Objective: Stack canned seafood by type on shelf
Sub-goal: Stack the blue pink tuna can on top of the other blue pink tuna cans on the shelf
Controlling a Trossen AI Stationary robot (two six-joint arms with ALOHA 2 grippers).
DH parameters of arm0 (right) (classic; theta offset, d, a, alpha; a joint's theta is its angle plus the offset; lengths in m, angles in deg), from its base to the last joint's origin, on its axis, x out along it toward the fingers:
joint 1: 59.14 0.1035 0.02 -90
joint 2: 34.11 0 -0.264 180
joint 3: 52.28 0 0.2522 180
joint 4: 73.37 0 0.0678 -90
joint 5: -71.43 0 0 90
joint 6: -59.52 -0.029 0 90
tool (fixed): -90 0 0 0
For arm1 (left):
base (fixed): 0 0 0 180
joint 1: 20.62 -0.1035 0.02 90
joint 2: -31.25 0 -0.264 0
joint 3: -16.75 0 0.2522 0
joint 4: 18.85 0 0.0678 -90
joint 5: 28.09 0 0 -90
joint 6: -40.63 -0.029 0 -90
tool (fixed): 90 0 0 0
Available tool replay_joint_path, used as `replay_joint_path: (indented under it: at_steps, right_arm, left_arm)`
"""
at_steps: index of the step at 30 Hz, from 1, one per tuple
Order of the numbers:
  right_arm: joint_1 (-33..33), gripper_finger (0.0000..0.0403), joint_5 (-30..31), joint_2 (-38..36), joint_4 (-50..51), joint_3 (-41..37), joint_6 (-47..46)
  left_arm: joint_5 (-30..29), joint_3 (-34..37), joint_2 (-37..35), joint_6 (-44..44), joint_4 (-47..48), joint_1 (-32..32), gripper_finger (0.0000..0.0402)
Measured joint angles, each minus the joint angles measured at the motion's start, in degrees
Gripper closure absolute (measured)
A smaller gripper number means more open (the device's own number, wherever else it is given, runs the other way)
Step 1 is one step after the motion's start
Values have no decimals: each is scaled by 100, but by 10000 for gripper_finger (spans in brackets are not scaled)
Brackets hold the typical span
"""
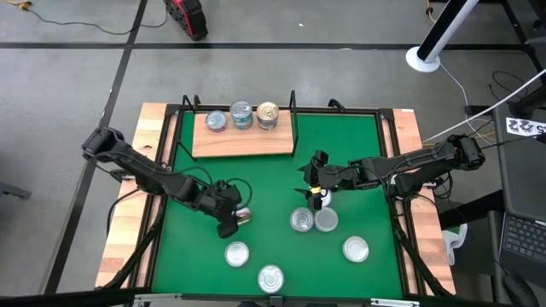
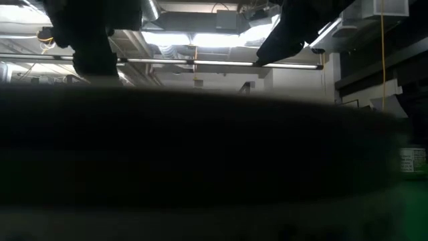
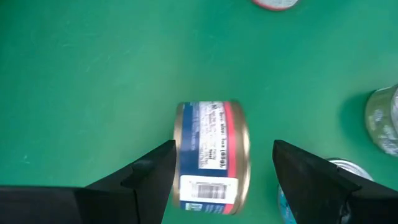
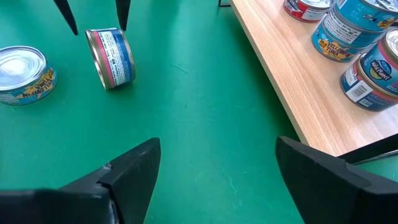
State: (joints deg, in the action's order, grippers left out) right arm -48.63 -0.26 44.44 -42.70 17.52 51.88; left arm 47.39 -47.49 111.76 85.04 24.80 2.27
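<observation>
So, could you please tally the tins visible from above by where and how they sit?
Tin tops on the shelf: 3
Upright tins on the green mat: 6
Tin on its side on the mat: 1
Total: 10 seen from above; any stacked underneath are hidden.

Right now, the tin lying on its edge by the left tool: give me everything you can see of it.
The small squat round metal tin with a red-pink and blue label lies tipped on its rim on the large green mat, not flat like the others. Gold-tan rims edge both ends; the side label shows white print and a barcode. It sits between the open fingers of the left tool, which hangs over it; no contact visible. In the right wrist view it rests alone, apart from a neighbouring upright tin.
</observation>
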Motion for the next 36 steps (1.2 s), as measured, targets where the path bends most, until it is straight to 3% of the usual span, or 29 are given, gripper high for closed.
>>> replay_joint_path:
  at_steps: [36]
  right_arm:
    - [0, 86, -1, 59, 9, 0, 2]
  left_arm:
    - [0, 255, 179, 111, -87, 0, 141]
